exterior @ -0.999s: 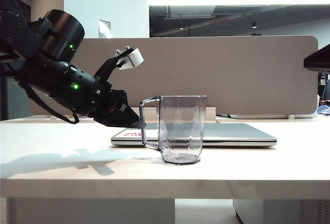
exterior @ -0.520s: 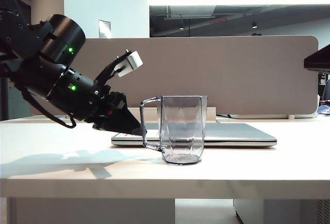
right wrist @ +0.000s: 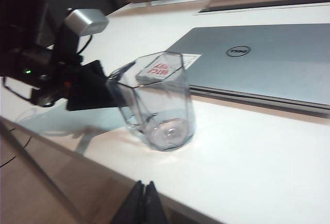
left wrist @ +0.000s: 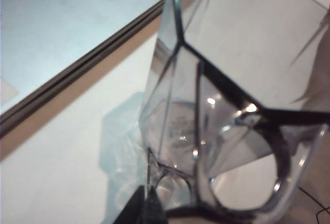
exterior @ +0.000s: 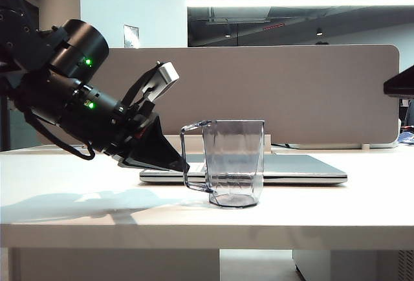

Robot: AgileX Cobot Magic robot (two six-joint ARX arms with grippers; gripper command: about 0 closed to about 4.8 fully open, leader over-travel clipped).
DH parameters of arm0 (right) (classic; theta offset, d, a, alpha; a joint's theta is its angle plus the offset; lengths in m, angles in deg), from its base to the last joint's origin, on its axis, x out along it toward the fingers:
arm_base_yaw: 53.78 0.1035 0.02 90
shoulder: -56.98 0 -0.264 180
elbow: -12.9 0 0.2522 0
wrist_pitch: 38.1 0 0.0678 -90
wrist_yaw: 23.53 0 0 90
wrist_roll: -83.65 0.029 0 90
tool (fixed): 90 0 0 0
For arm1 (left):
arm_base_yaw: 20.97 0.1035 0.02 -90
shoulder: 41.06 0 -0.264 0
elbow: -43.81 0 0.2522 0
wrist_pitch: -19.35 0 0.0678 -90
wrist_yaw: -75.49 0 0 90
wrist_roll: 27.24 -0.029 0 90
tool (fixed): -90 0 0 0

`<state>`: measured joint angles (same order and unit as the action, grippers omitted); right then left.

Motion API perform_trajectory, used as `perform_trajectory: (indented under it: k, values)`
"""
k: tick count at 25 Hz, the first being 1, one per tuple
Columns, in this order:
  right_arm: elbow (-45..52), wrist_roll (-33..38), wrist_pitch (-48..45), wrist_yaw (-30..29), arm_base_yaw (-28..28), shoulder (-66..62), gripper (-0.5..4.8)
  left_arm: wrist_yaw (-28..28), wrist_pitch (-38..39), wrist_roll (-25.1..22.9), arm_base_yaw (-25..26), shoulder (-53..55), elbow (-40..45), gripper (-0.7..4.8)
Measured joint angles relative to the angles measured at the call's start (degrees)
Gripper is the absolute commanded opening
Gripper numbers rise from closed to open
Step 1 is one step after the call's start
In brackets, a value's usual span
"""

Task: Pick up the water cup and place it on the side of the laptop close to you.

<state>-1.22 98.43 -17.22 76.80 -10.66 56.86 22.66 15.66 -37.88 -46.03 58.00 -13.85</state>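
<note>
The clear grey-tinted water cup (exterior: pixel 236 161) (right wrist: pixel 160 105) is on the white table in front of the closed silver laptop (exterior: pixel 304 168) (right wrist: pixel 258 64), standing upright with its handle toward the left arm. My left gripper (exterior: pixel 184 164) (left wrist: pixel 149 203) reaches down from the left and is shut on nothing, its black fingertips against the thin handle. In the left wrist view the cup (left wrist: pixel 232 53) fills the frame, with the laptop lid (left wrist: pixel 62 12) behind it. My right gripper (right wrist: pixel 145 188) is shut on nothing and hangs off the table's near edge, well away from the cup.
A beige partition panel (exterior: pixel 259 93) runs behind the laptop. The table's front edge (exterior: pixel 194 229) lies just in front of the cup. A white-and-red sticker (right wrist: pixel 193 59) marks the laptop's corner nearest the cup. A dark shape (exterior: pixel 400 80) juts in at the right.
The left gripper has turned and pushed a little to the right against the handle. The cup has shifted right and turned slightly. The right gripper has not moved.
</note>
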Motion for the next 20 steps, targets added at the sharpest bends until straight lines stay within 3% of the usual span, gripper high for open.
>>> perform_trajectory:
  k: [20]
  values:
    - [0.0,0.0,0.1,0.6,0.0,0.0,-0.09,2.5,7.3,1.1,-0.9,-1.9,0.0,-0.05]
